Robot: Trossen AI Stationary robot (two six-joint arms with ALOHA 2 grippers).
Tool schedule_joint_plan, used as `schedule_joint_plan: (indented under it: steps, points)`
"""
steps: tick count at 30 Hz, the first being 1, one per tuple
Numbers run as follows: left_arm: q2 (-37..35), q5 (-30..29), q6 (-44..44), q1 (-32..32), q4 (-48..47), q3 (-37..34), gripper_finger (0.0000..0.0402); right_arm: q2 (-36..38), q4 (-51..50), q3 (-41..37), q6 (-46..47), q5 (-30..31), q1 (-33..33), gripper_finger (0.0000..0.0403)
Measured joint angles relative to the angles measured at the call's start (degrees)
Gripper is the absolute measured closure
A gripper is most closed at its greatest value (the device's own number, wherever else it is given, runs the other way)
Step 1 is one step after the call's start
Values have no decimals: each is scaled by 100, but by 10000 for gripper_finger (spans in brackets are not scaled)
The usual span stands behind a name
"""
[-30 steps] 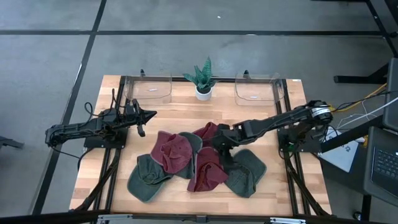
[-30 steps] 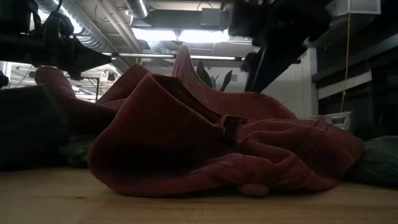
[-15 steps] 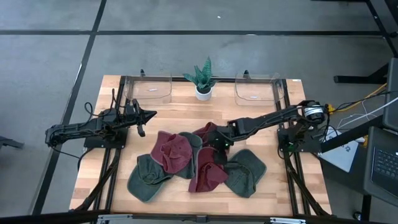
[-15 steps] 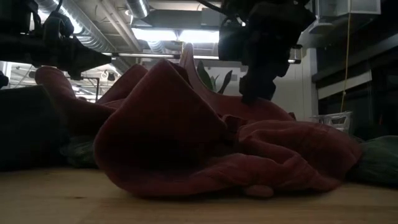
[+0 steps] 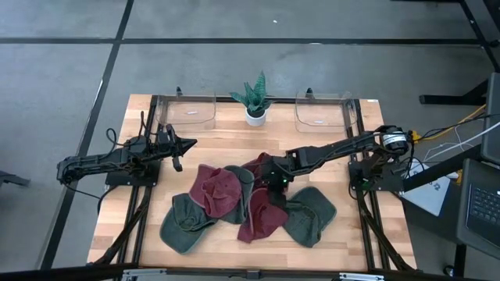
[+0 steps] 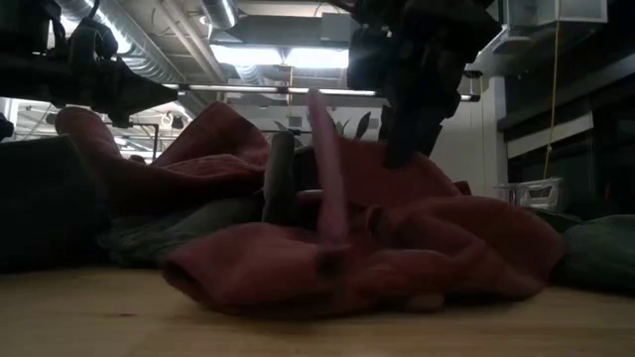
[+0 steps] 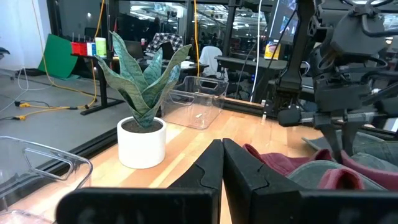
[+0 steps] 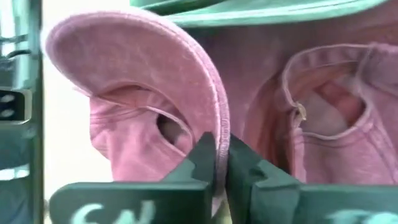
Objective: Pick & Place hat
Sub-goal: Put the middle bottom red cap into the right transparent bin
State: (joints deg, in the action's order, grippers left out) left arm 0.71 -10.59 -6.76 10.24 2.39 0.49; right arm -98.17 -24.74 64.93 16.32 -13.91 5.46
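At the near edge of the wooden table [image 5: 125, 234] a heap of caps sprawls across the boards: a green cap [image 5: 183, 221] at the left front, a second green cap [image 5: 312, 215] at the right front, and maroon ones between. From table height the nearest maroon cap [image 6: 337, 273] lies flattened and fills most of the sight line, so the caps behind it are largely hidden and hard to sort apart.

In the middle of the heap the right gripper [image 5: 275, 179] is down among the fabric, its fingers clenched on the brim of a maroon hat [image 5: 262, 166]. The wrist camera shows it plainly: the curved brim edge [image 8: 186, 81] runs down into the slot between the two dark fingers [image 8: 202, 158], pinched there, with the crown opening lying to the side. The hat sits at the near side of the pile, on the side of the gripper away from the plant, touching a green cap on its left. Its long axis seems to run roughly from the gripper out toward the table's near edge, though overlapping cloth hides its outline.

Off to the left, well apart from the pile, the left gripper [image 5: 187, 144] waits pinched closed above the boards.

Farther back stand a potted snake plant [image 5: 255, 99] and, either side of it, two clear plastic bins [image 5: 191, 112] [image 5: 320, 112].
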Motion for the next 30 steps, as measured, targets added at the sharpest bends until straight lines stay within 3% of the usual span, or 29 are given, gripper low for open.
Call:
schedule_joint_plan:
  steps: [21, 30]
  points:
    - [-2, -1, 0, 0, 0, 1, 397, 1885, -192, 116, -859, -58, -539, 387]
    - [0, 0, 0, -1, 0, 2, 397, 2216, -153, 923, -1794, 665, -778, 387]
